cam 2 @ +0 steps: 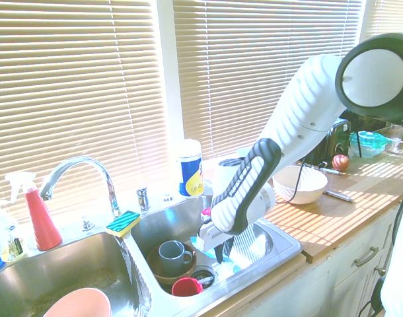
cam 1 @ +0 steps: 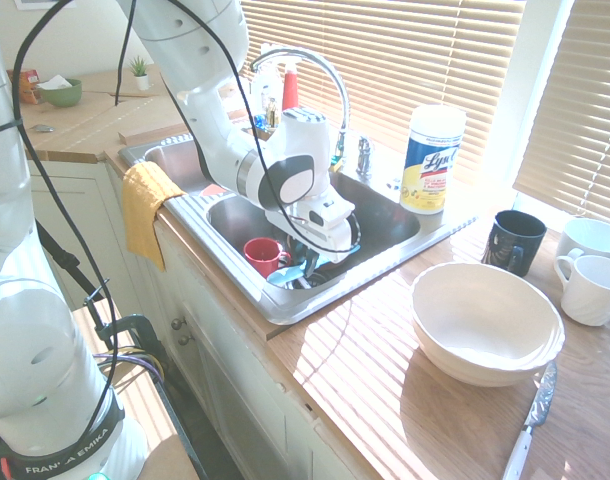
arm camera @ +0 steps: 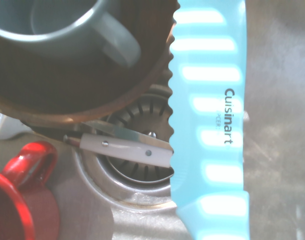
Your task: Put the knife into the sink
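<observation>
My gripper sits low in the sink's right basin, apparently clamped on the knife, though glare hides the fingers. I see its turquoise blade lying over the drain, beside the red cup and grey mug

We see the gripper reaching low into the sink, in the basin nearer the Lysol wipes canister. A sliver of the turquoise knife shows beneath it, just beside the red mug; its fingers are hidden. A yellow cloth hangs over the sink's front rim. A large white bowl sits on the wooden counter, well apart from the sink.
</observation>
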You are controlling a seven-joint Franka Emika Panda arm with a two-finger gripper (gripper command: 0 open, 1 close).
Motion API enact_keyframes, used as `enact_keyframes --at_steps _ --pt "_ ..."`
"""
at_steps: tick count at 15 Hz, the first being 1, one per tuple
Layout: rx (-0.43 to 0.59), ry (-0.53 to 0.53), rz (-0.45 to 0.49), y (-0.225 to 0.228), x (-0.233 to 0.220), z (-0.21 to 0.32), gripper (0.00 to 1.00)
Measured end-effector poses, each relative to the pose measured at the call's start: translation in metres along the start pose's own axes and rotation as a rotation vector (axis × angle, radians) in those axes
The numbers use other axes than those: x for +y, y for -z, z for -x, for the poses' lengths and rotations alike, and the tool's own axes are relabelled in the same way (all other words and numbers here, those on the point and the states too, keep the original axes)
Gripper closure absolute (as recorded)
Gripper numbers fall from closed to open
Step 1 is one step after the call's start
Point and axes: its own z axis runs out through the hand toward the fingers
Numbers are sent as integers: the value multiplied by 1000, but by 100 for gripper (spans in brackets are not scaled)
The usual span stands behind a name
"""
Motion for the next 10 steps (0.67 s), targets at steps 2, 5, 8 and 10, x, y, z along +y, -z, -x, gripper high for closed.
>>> enact_keyframes --at_steps 2,5,8,10 --pt "-10 -18 5 -19 1 -3 100" --pt "-47 -72 18 -42 5 -9 0" --pt "-63 -88 12 -46 7 -11 0" --pt "-68 -88 4 -46 8 -12 0"
